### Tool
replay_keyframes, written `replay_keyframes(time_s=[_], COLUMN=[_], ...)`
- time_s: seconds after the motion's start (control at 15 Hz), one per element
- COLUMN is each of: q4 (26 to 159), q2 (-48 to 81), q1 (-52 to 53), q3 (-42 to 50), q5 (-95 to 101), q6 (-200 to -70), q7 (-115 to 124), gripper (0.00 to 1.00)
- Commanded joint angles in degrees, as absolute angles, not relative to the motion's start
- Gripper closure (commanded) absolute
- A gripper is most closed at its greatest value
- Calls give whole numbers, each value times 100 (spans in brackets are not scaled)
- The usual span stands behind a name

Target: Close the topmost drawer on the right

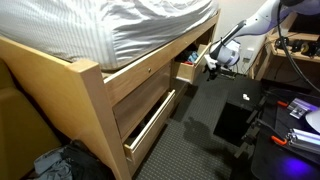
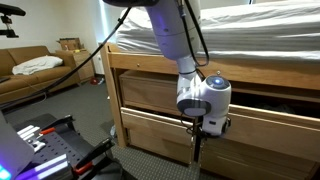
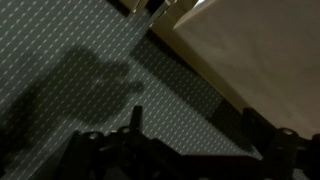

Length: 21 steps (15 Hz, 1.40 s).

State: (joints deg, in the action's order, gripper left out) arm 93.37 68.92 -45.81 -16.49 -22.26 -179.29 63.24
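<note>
top drawer (image 1: 190, 68) is sticking out of the bed frame (image 1: 95, 85); gripper (image 1: 213, 65) hangs just beside its front panel, on the room side (jaws look spread, holding nothing); the push probably goes straight in toward the bed

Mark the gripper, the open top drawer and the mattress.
gripper (image 1: 210, 65), in an exterior view, at its tip.
open top drawer (image 1: 187, 70), in an exterior view, front panel.
mattress (image 1: 130, 25), in an exterior view, striped cover.

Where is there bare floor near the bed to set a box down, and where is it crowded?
Bare carpet lies between the open lower drawer and the dark mat. Crowded: around the gripper at the open top drawer, and the clutter by the bedpost.
</note>
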Motion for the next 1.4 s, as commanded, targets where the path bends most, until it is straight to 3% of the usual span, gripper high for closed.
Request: replay_keyframes(time_s=[0.0, 0.33, 0.4, 0.6, 1.0, 1.33], q4=[7984, 6727, 7460, 7681, 7505, 8105], q2=[7795, 9054, 8526, 8606, 8575, 7514], q1=[-4627, -5171, -5491, -5940, -5834, -5196], q3=[-2498, -3925, -4245, -4745, -4504, -2709], q5=[-2530, -2147, -2210, -1436, -1533, -2822], q6=[-18319, -18934, -19226, -19786, -19635, -18692], q7=[5733, 4760, 4593, 5033, 5195, 5541], gripper=[0, 0, 0, 0, 0, 0])
